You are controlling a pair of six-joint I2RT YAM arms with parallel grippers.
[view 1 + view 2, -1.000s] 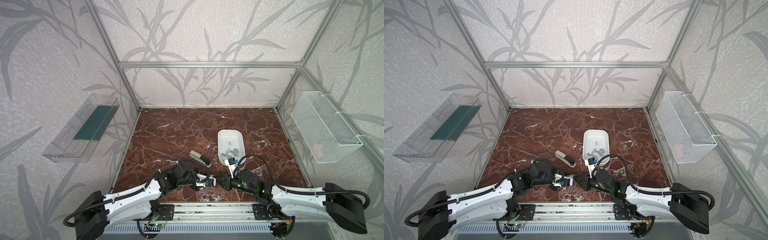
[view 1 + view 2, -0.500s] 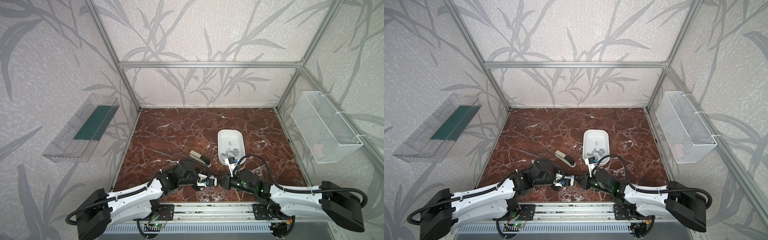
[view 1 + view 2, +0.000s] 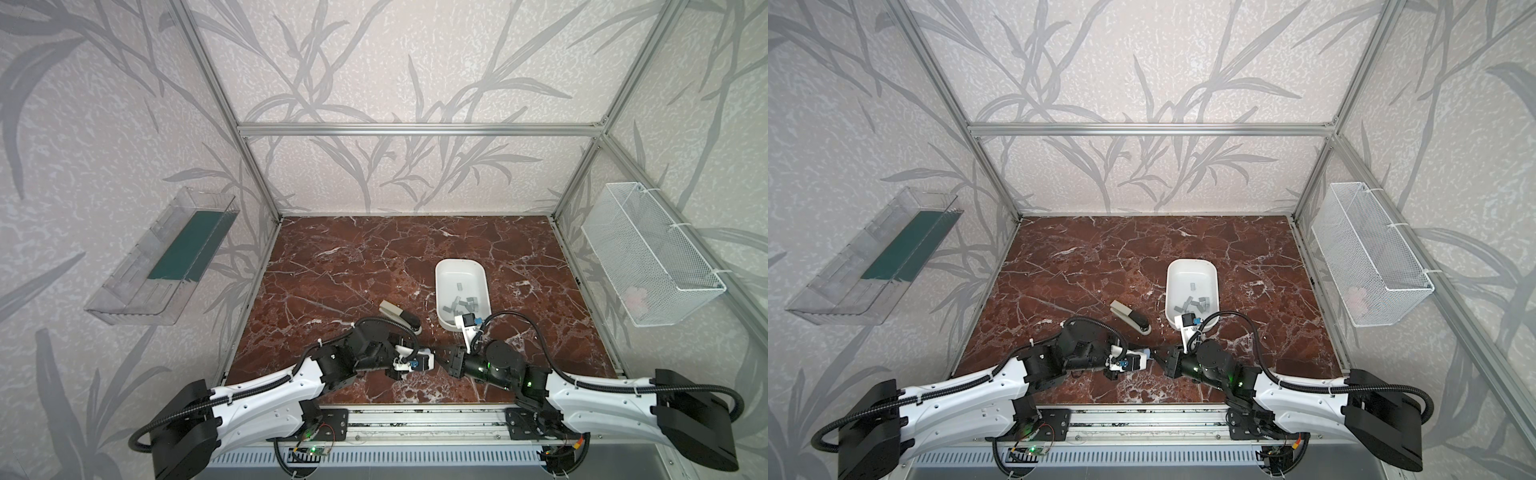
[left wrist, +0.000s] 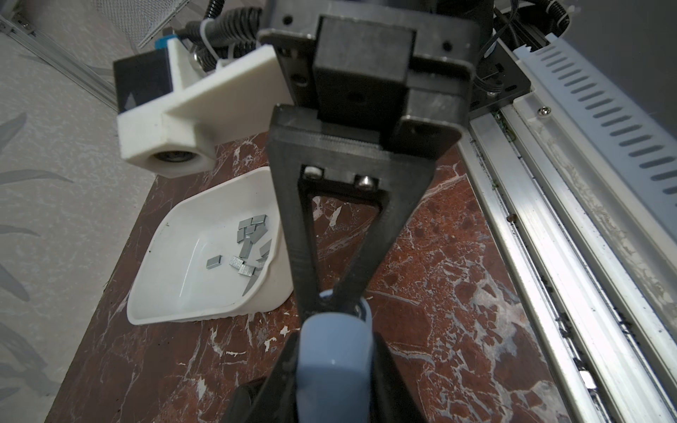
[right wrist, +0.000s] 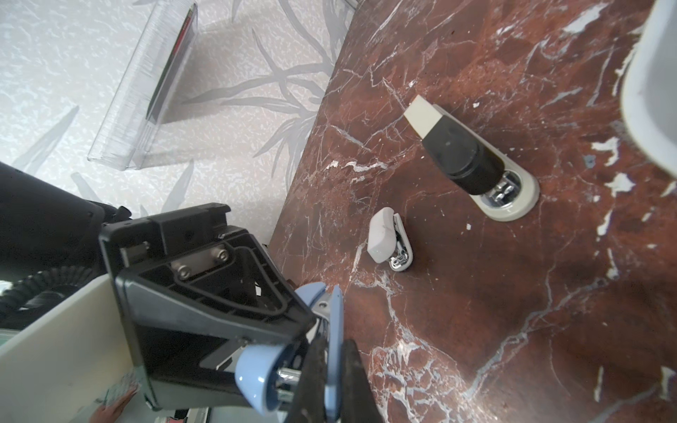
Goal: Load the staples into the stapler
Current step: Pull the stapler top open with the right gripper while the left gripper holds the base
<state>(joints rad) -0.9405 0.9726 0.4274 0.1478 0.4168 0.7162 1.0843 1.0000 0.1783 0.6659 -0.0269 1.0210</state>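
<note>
**Top views.**
- Item: staples (image 3: pixel 461 305). You have a loose heap of short grey strips at the near end of the white tray (image 3: pixel 441 276), right of centre on the marble table (image 3: pixel 353 249). None is out of the tray.
- Item: blue stapler (image 3: pixel 1145 355). It is held near the front edge, where your two arms meet, and is mostly hidden here.
- Item: black stapler (image 3: pixel 1130 316). It lies on the table between the arms and the tray, untouched.

**Left wrist view.**
- Left claw (image 4: pixel 333 388): clenched on the blue stapler's body, one finger on each side.
- Right claw (image 4: pixel 331 305): it faces the left claw, with its two fingers drawn together to a point on the stapler's far end.
- The tray and staples sit behind, well apart from both claws.

**Right wrist view.**
- Right claw (image 5: pixel 335 370): closed tight on a thin blue flap of the stapler, probably its lid. No staple shows between the fingers.
- Item: small white stapler (image 5: pixel 388 238). It lies just beside the black one.

**Handling (judged).**
- The staple strips look light, thin and slick. The glued strips would likely snap if bent.
- Take one strip across its long sides, from the edge of the heap.
- The stapler is small, hard and rounded, so it is apt to twist in the grip.
- Keep hold of the body at mid-length and pull the lid by its tip.
</note>
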